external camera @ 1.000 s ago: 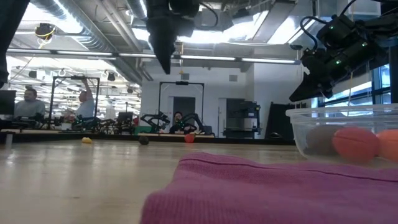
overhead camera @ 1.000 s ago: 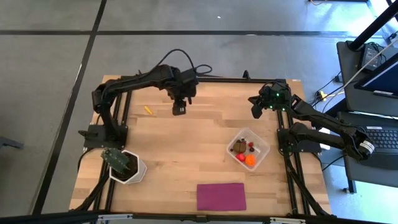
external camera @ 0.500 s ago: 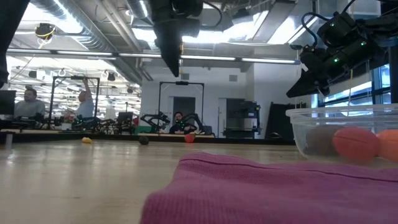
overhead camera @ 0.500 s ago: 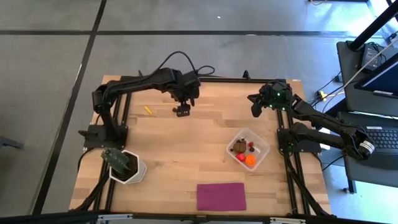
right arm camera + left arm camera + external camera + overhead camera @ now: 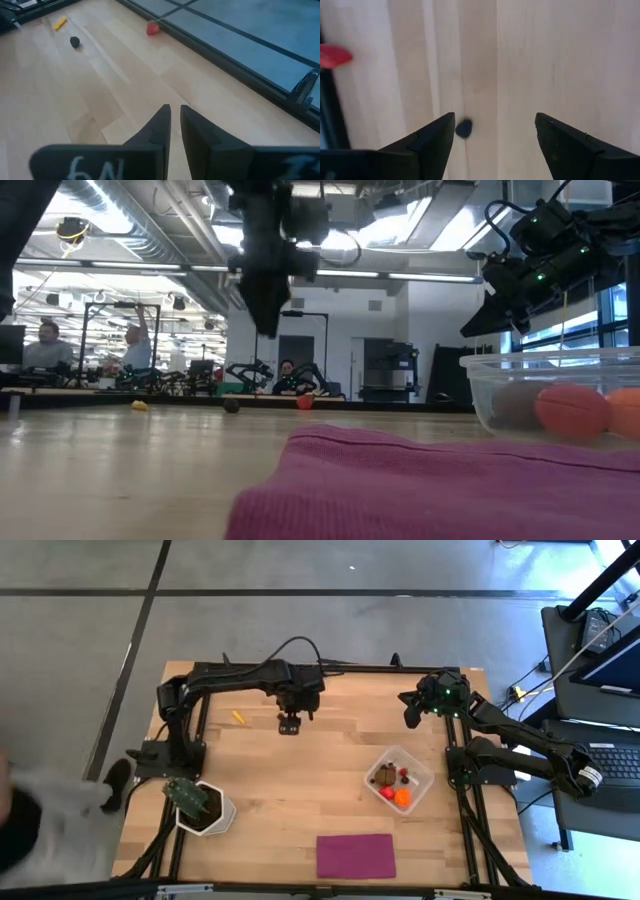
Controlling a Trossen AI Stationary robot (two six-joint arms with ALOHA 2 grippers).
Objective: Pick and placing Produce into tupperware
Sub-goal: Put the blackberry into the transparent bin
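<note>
- The left gripper [image 5: 290, 723] hangs above the table's far middle, fingers spread wide and empty — a dark berry [image 5: 464, 128] lies on the wood just beside one finger [image 5: 432, 142].
- The right gripper [image 5: 410, 714] waits over the far right corner, fingers nearly together, empty.
- A small red piece [image 5: 153, 28] and a yellow bit [image 5: 238, 717] lie by the far edge.
- The tupperware [image 5: 421, 770] sits right of centre — an orange ball [image 5: 402, 799] and a brown oval [image 5: 385, 776] inside.

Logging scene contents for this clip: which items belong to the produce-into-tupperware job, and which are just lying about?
Job: tupperware holding orange ball, brown oval and small red pieces; loose dark berry, yellow bit and red piece; open left hand.

Lying about: plant pot, magenta cloth.
</note>
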